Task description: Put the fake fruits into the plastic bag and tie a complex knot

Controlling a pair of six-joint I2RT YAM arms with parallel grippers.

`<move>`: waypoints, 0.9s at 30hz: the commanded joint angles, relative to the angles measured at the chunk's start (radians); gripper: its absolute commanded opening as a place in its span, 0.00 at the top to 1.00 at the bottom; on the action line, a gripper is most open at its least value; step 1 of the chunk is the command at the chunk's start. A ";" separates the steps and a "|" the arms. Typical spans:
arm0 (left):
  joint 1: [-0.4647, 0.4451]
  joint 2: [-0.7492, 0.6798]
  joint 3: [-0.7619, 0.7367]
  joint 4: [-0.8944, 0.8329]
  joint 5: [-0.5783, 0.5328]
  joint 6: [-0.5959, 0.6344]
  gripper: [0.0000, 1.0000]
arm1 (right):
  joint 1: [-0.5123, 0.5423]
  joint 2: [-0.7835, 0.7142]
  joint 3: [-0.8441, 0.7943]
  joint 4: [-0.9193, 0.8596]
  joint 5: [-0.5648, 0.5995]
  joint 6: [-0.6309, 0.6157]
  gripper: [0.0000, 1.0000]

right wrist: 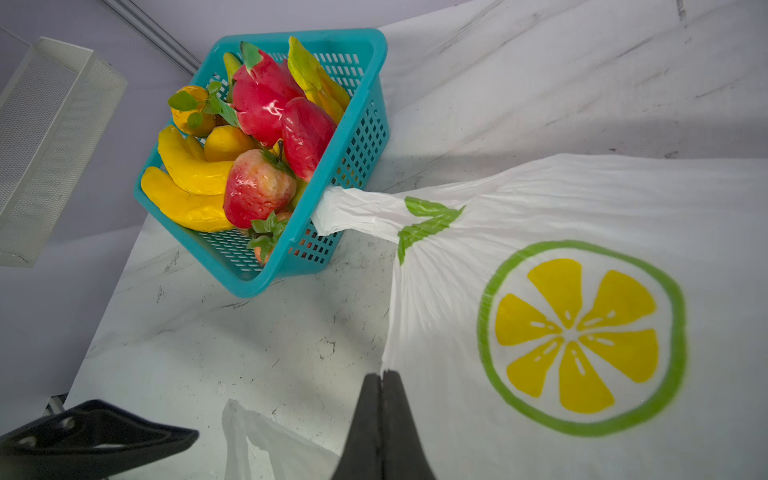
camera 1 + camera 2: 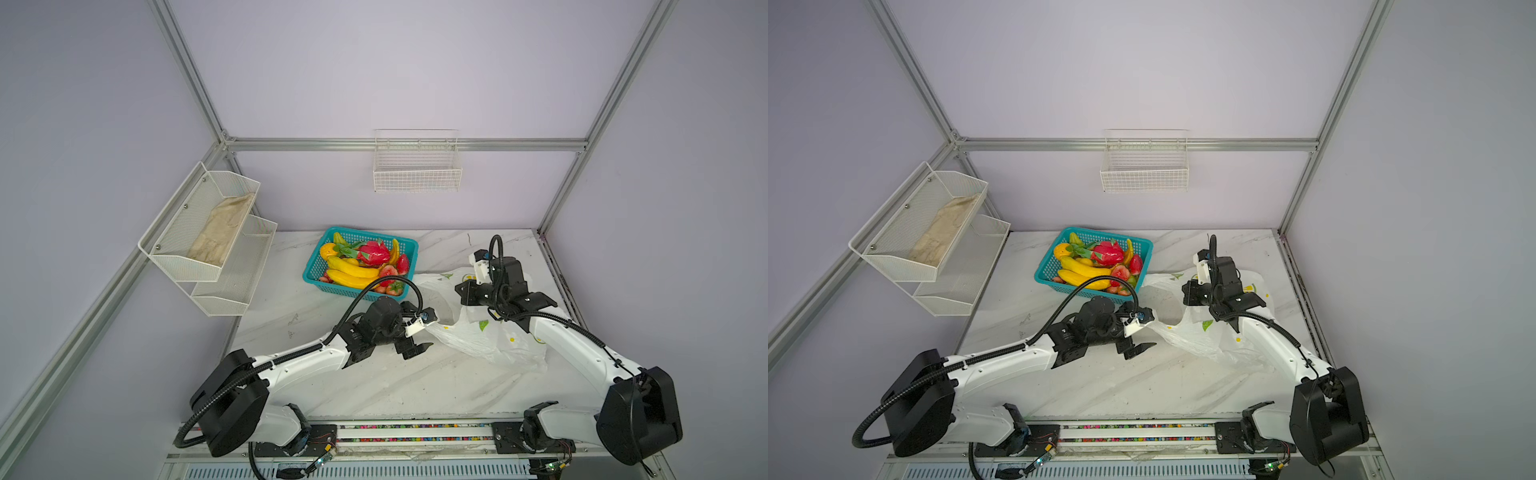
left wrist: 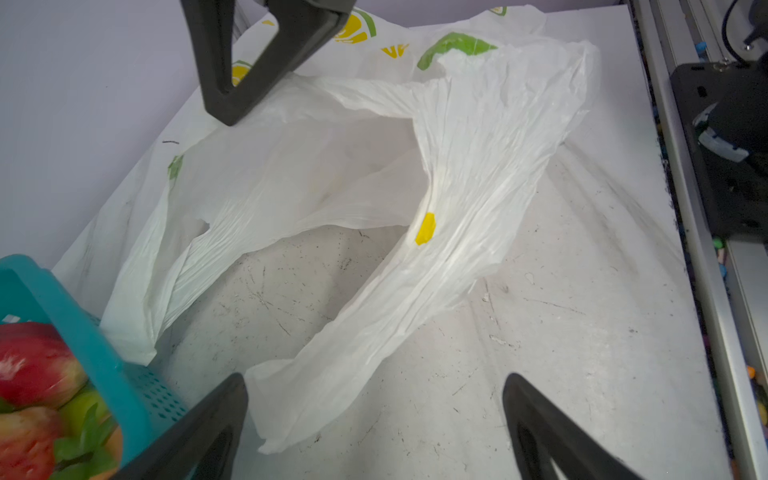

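The fake fruits, bananas, a dragon fruit, strawberries and an orange, lie piled in a teal mesh basket. The plastic bag, white with lemon prints, lies crumpled on the table to the basket's right. My right gripper is shut on the bag's edge at its mouth. My left gripper stands open low over the table. A loose handle loop ends between its fingers, beside one of them. No knot is in view.
A white mesh shelf holding a beige cloth hangs on the left wall. A wire basket hangs on the back wall. The arms' base rail runs along the table's front edge. An aluminium frame edges the table on the right.
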 commanded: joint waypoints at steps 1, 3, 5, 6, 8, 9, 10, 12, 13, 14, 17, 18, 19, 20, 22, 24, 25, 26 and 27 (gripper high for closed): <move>0.038 0.053 0.082 0.074 0.124 0.172 0.07 | 0.001 -0.031 0.028 -0.047 0.029 -0.032 1.00; 0.054 0.088 0.099 0.095 0.143 0.202 0.07 | 0.001 -0.037 0.025 -0.057 0.030 -0.041 1.00; 0.066 0.124 0.129 0.086 0.162 0.213 0.08 | 0.002 -0.038 0.021 -0.060 0.028 -0.048 1.00; 0.070 0.143 0.139 0.087 0.168 0.221 0.09 | 0.002 -0.039 0.019 -0.060 0.028 -0.049 1.00; 0.070 0.172 0.153 0.094 0.185 0.244 0.10 | 0.001 -0.035 0.020 -0.063 0.023 -0.056 1.00; 0.070 0.187 0.156 0.098 0.199 0.255 0.10 | 0.001 -0.032 0.021 -0.063 0.021 -0.061 1.00; 0.070 0.198 0.159 0.107 0.208 0.261 0.10 | 0.002 -0.030 0.023 -0.065 0.020 -0.064 1.00; 0.070 0.223 0.158 0.135 0.233 0.269 0.12 | 0.002 -0.026 0.027 -0.065 0.013 -0.073 1.00; 0.070 0.236 0.158 0.154 0.240 0.264 0.14 | 0.002 -0.024 0.027 -0.062 0.010 -0.080 1.00; 0.071 0.250 0.162 0.173 0.247 0.258 0.16 | 0.001 -0.023 0.026 -0.060 0.007 -0.084 1.00; 0.070 0.280 0.182 0.179 0.273 0.225 0.33 | 0.002 -0.013 0.031 -0.062 0.025 -0.091 1.00; 0.070 0.281 0.183 0.180 0.291 0.212 0.38 | 0.002 -0.010 0.033 -0.059 0.041 -0.090 1.00; 0.070 0.279 0.179 0.180 0.317 0.200 0.43 | 0.002 -0.008 0.033 -0.057 0.056 -0.089 1.00; 0.070 0.275 0.174 0.185 0.347 0.183 0.49 | 0.001 -0.004 0.035 -0.056 0.083 -0.088 1.00; 0.069 0.266 0.161 0.202 0.400 0.135 0.63 | 0.003 0.007 0.045 -0.059 0.150 -0.089 1.00; 0.068 0.256 0.136 0.255 0.426 0.051 0.82 | 0.011 0.027 0.062 -0.070 0.232 -0.086 1.00; 0.066 0.251 0.125 0.285 0.430 0.013 0.86 | 0.019 0.033 0.072 -0.080 0.283 -0.086 1.00; 0.064 0.245 0.103 0.327 0.433 -0.028 0.92 | 0.034 0.037 0.081 -0.089 0.339 -0.085 1.00; 0.058 0.236 0.080 0.376 0.430 -0.069 0.96 | 0.047 0.041 0.091 -0.099 0.386 -0.083 1.00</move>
